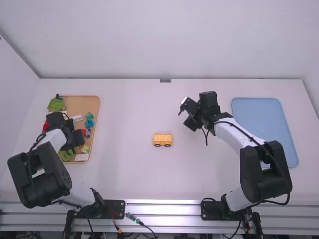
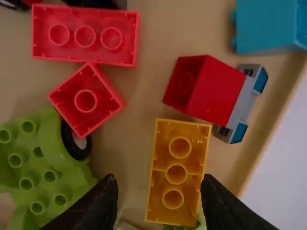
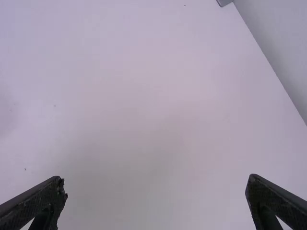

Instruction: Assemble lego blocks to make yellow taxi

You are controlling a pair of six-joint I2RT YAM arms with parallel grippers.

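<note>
Two fingers spread, and the left hand point(image 1: 77, 139) is probably above its wrist view's yellow block point(image 2: 176, 174); high view adds a yellow car point(image 1: 162, 139), seven o'clock of the splayed right hand point(image 1: 184, 107).

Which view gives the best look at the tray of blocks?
The high view: it shows the tray nearly whole, blocks spread over it, though the left arm covers some. The left wrist view gives a close-up of part of its floor and one side.
</note>
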